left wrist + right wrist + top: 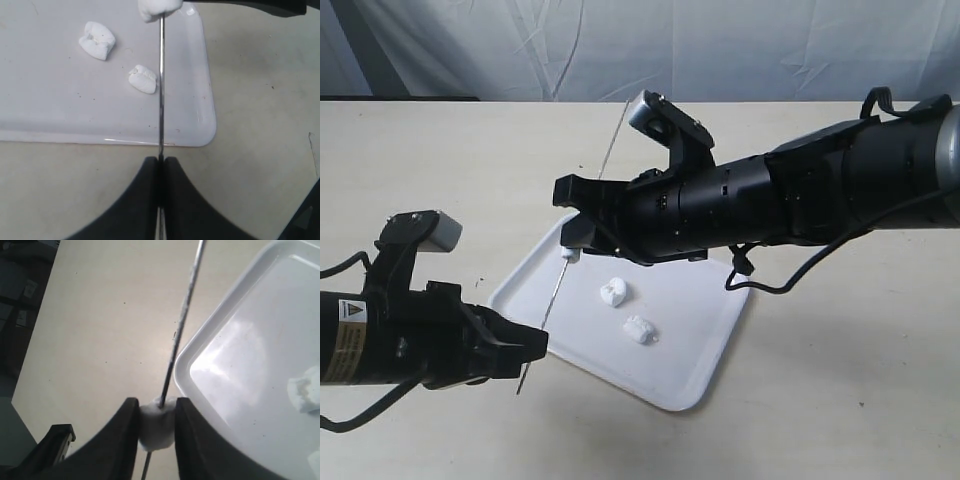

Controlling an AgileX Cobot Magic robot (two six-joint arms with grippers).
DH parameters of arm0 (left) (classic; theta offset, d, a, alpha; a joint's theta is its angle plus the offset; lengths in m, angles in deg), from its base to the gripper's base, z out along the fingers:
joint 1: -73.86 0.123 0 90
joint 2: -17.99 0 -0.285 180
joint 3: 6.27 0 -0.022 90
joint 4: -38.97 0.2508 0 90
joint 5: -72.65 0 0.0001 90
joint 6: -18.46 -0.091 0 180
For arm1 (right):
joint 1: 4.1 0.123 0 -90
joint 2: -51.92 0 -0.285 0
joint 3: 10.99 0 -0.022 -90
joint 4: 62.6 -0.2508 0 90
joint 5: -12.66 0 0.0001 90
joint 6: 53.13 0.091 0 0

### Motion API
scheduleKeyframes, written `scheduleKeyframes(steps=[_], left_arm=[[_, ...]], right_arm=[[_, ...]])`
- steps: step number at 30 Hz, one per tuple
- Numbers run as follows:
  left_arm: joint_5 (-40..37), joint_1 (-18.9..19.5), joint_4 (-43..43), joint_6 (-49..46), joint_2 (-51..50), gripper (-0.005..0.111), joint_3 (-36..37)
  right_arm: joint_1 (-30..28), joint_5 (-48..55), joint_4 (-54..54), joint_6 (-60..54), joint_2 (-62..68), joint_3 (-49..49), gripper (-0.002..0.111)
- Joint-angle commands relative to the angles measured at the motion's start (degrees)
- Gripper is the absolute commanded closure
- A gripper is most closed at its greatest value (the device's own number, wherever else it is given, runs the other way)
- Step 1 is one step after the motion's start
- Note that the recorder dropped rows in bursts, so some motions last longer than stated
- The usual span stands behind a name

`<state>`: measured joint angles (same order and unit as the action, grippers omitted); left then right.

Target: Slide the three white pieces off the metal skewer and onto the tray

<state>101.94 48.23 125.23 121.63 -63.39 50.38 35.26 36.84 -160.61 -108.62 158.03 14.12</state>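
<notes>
Clamped tight at the near edge of the exterior view, the left gripper pinches the lower end of the metal skewer between closed black fingers, with a short tip poking out beneath them. From there the thin rod rises at a slant to the right gripper. Its two fingers press on either side of the third white piece, which is threaded on the rod close by the corner of the tray. Past that gripper the skewer's upper end sticks out over the pale table. Out on the glossy tray lie the other two, off the rod and apart from each other — one loose white piece near the middle, the second loose white piece just beside it.
</notes>
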Motion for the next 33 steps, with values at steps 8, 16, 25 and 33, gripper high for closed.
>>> scheduleKeyframes(steps=[8, 16, 25, 33], left_arm=[[0.90, -0.24, -0.82, -0.94, -0.13, 0.107, -0.22], [1.22, -0.24, 0.44, -1.48, -0.13, 0.107, -0.22], [1.36, -0.24, 4.14, 1.39, -0.13, 0.107, 1.85], [6.17, -0.24, 3.31, 1.27, -0.03, 0.107, 3.24]], right_arm=[[0.07, 0.87, -1.19, -0.39, -0.55, -0.23, 0.109], [0.07, -0.39, -1.93, -0.39, -0.55, -0.23, 0.109], [0.07, -3.86, -1.93, -0.39, -0.55, -3.36, 0.109], [0.07, -10.21, -1.93, -0.39, -0.43, -3.66, 0.109]])
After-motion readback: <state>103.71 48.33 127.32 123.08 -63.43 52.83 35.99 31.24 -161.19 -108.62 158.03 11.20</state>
